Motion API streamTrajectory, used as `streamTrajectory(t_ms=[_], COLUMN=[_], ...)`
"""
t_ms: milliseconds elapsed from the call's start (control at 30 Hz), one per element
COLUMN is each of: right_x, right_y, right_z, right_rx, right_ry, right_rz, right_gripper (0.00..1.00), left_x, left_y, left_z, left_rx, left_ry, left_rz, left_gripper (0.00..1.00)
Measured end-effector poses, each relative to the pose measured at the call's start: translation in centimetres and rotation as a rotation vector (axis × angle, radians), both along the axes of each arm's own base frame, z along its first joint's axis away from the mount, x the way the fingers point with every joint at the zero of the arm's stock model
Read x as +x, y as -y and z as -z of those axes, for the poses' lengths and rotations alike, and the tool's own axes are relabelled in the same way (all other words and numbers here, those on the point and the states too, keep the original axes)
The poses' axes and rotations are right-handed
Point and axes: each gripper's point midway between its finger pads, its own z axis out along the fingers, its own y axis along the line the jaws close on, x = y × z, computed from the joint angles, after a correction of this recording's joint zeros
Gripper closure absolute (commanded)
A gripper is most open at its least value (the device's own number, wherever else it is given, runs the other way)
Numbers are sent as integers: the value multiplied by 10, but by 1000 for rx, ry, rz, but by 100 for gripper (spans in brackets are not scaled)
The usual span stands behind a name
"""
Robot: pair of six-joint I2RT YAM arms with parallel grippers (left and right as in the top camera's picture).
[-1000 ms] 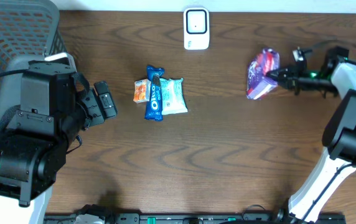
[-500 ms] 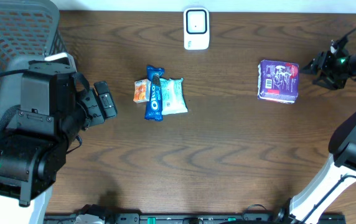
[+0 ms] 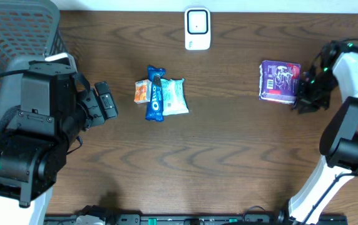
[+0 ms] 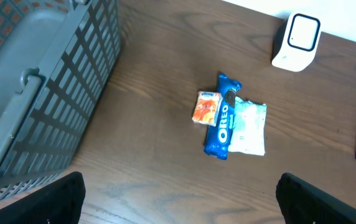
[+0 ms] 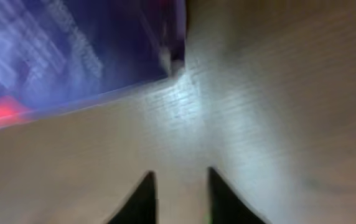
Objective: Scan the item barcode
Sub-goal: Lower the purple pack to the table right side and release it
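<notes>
Purple foil is what matters to me: the purple packet [image 3: 280, 81] lies flat on the desk [image 3: 229, 162], broad face up, well to the right of the white scanner [image 3: 197, 28] and apart from it. I can find a barcode on the side that shows, so I judge the code faces up and the packet must be picked up and turned before the scanner can read it.

That would explain where my right jaws [image 3: 305, 100] are: low over the wood, just beside the packet's right-hand edge. In the blurred right wrist view the tips are drawn near each other with a thin strip of desk between them, and they grasp nothing. From there an edge grip looks possible, though a slim packet lying flat may slide away instead of lifting.

My left jaws [image 3: 107, 105] are spread wide and empty, parked beside the grey basket [image 3: 16, 31], probably waiting out of the way. The Oreo pack [image 3: 156, 94] and its two neighbours lie bunched at the desk's middle.
</notes>
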Motion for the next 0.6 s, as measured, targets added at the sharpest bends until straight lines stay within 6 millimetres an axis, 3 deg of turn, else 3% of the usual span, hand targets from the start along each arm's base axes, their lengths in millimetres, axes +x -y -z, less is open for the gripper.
streamTrajectory(t_ms=[167, 367, 600], right_x=[17, 52, 64], right_y=[-12, -6, -7], right_z=[24, 26, 24], right_rx=[0, -29, -20], right_ry=[82, 218, 264], right_rz=[-7, 40, 58], right_gripper=[91, 91, 90], left_x=[0, 0, 0], left_y=[0, 0, 0], left_z=[0, 0, 0], left_rx=[0, 0, 0], left_ry=[0, 0, 0], left_rz=[0, 0, 0], left_gripper=[2, 2, 2])
